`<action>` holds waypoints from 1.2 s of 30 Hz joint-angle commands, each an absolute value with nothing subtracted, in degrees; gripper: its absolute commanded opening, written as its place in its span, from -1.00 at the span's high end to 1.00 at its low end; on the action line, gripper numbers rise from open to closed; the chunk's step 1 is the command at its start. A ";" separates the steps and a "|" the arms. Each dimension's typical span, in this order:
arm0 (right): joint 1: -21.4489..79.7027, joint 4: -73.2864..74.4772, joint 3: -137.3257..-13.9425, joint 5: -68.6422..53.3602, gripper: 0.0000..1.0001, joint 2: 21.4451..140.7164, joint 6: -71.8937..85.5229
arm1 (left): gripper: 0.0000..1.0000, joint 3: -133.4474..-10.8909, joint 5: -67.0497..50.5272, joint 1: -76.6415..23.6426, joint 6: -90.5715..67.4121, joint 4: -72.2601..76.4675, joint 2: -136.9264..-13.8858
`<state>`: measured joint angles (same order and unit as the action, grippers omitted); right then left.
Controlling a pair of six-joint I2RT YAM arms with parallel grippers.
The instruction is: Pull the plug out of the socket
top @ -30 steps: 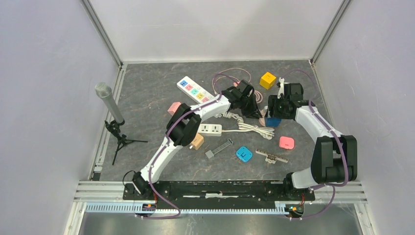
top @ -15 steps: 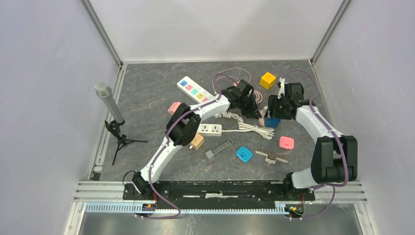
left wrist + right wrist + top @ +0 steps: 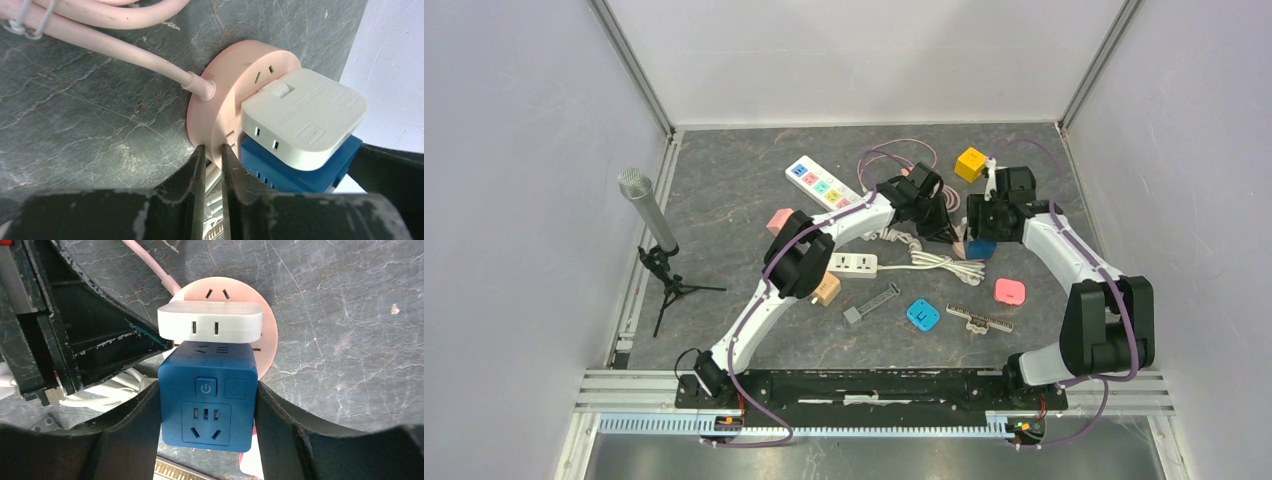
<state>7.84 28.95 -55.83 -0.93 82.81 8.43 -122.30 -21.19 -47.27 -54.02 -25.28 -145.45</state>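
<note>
A round pink socket (image 3: pixel 235 90) lies on the dark table with a pink cord (image 3: pixel 125 47) running from it. A white adapter (image 3: pixel 305 115) and a blue cube plug (image 3: pixel 295 165) are plugged into its face. My left gripper (image 3: pixel 213 150) is shut on the socket's rim. In the right wrist view, my right gripper (image 3: pixel 207 385) is shut on the blue cube plug (image 3: pixel 207 400), one finger on each side, with the white adapter (image 3: pixel 210 322) and the pink socket (image 3: pixel 267 335) just beyond it. In the top view both grippers meet at the blue plug (image 3: pixel 982 248).
A white power strip (image 3: pixel 822 185), a yellow cube (image 3: pixel 971 163), a small white strip (image 3: pixel 854 263) and a coiled white cable (image 3: pixel 934 262) lie nearby. A pink square (image 3: pixel 1010 291), a blue square (image 3: pixel 922 315) and a comb (image 3: pixel 979 319) lie nearer. A microphone stand (image 3: pixel 649 215) is at the left.
My right wrist has shifted slightly left and toward the back. The left arm has not moved, and the blue plug stays at the socket.
</note>
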 commanded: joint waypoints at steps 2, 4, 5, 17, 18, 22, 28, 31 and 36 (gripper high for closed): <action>5.01 24.07 -60.37 -20.23 1.00 80.28 14.06 | 0.73 -120.74 -17.15 -49.12 -50.19 -31.73 -150.56; 5.45 23.25 -59.18 -20.97 1.00 80.90 14.95 | 0.74 -120.92 -17.14 -49.07 -50.19 -31.74 -150.64; 6.52 23.42 -58.67 -18.53 1.00 81.13 14.53 | 0.74 -121.02 -17.09 -49.13 -50.19 -31.71 -150.68; 5.19 22.57 -56.89 -19.04 1.00 78.67 9.58 | 0.75 -121.99 -16.79 -49.30 -49.83 -33.00 -151.08; 3.43 21.36 -56.28 -23.06 1.00 78.71 11.23 | 0.75 -122.07 -16.72 -49.31 -49.90 -33.04 -151.08; 3.59 19.06 -54.91 -26.26 1.00 79.42 13.30 | 0.75 -122.07 -16.79 -49.39 -50.10 -33.02 -151.17; 12.39 21.95 -55.14 -14.00 1.00 80.57 9.15 | 0.75 -122.73 -17.06 -49.47 -50.49 -33.36 -151.56; 9.72 20.82 -55.23 -18.57 1.00 78.83 9.62 | 0.75 -122.71 -17.05 -49.48 -50.27 -33.83 -151.60; 1.68 14.34 -54.28 -34.84 1.00 77.77 16.78 | 0.75 -122.26 -17.24 -49.59 -50.45 -33.85 -151.63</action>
